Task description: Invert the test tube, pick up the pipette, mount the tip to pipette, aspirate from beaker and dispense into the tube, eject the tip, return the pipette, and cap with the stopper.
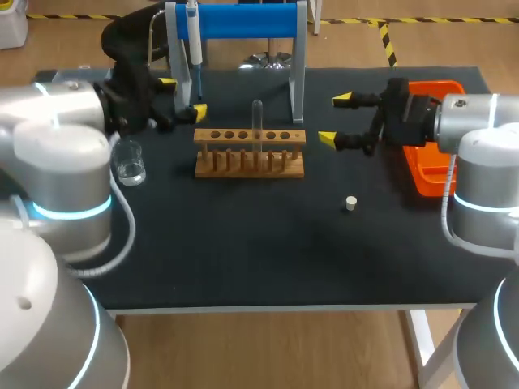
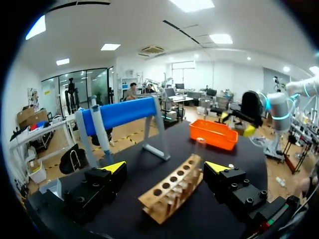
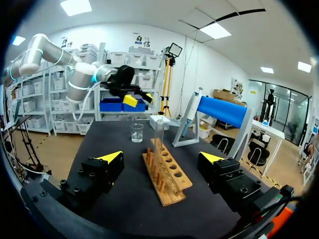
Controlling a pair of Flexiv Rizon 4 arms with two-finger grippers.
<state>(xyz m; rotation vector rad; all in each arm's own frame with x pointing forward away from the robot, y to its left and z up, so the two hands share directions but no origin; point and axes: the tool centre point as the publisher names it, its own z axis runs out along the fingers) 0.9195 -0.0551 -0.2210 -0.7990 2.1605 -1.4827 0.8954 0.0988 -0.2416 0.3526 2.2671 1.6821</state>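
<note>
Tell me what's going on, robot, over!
Left end effector open, right end effector open, nothing held. Test tube standing in the rack between them. Pipette on its stand, stopper loose on the table.

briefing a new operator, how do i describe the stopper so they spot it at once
Find the light wooden test tube rack on the black table. Off its front right corner, toward the orange plastic tray, lies the small white cylindrical stopper, alone and far smaller than everything else.
</note>
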